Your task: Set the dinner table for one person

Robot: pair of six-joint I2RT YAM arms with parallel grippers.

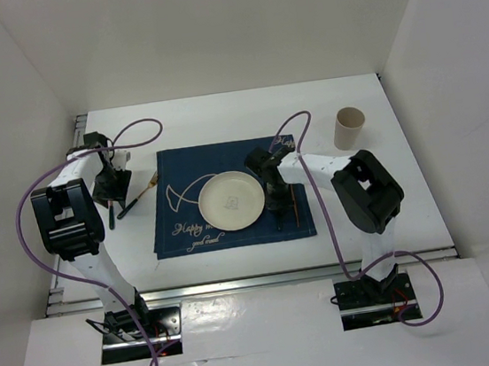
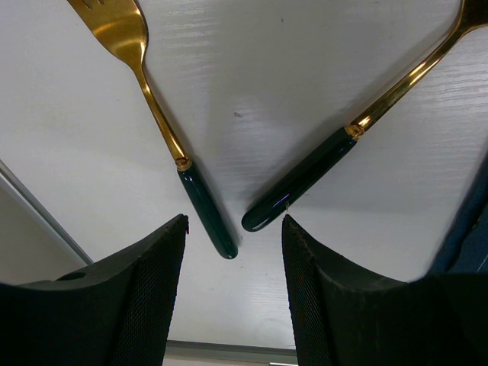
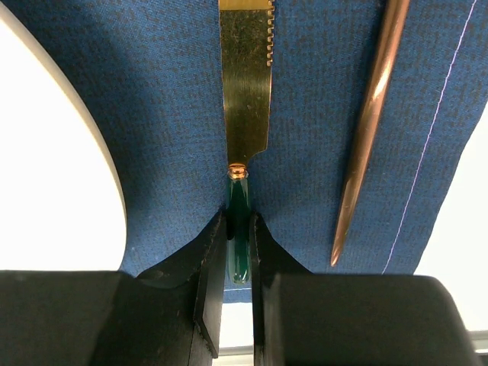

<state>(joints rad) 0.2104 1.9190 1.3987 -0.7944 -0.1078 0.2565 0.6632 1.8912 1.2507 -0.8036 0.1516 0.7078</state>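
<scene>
On the white dinner table (image 1: pixel 219 119) lies a navy placemat (image 1: pixel 180 237) with a white plate (image 1: pixel 229 200) on it. My right gripper (image 3: pixel 239 229) is shut on the green handle of a gold knife (image 3: pixel 245 84), which lies on the placemat right of the plate; in the top view this gripper (image 1: pixel 275 199) is low over the mat. My left gripper (image 2: pixel 232 229) is open and empty, just above the table left of the mat. Ahead of its fingertips lie a gold fork (image 2: pixel 152 107) and a second gold utensil (image 2: pixel 358 130), both green-handled, handle ends nearly touching.
A copper chopstick (image 3: pixel 370 130) lies on the placemat right of the knife, near the mat's right edge. A beige paper cup (image 1: pixel 349 127) stands at the back right. The left rail edge of the table (image 2: pixel 38 202) is close to the left gripper.
</scene>
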